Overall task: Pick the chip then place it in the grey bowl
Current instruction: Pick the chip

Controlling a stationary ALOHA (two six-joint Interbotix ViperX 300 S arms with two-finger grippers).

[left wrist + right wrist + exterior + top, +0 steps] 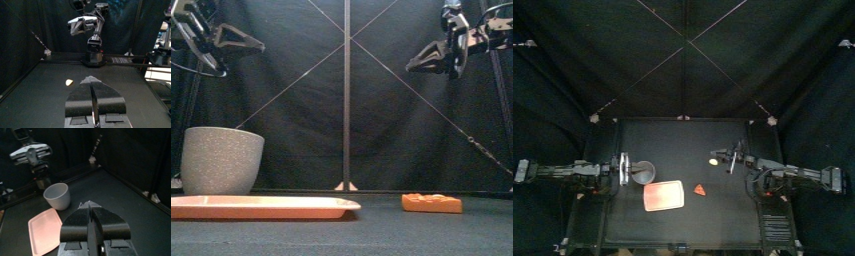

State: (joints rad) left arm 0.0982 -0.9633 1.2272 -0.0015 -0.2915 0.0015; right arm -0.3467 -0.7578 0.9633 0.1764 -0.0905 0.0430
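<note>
Left arm (573,170) and right arm (800,175) hold their jaws closed, empty. The orange triangular chip (700,188) lies at three o'clock of the flat pink tray (663,196).

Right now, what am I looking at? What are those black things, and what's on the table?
It's a robot: two black arms, with the left gripper and right gripper at their ends, both shut, raised, holding nothing. One picture looks down from above, one looks level across the table, and two come from cameras on the wrists. On the table stand a grey cup, a pink tray and a small orange chip; a pale toy lies farther back.
</note>
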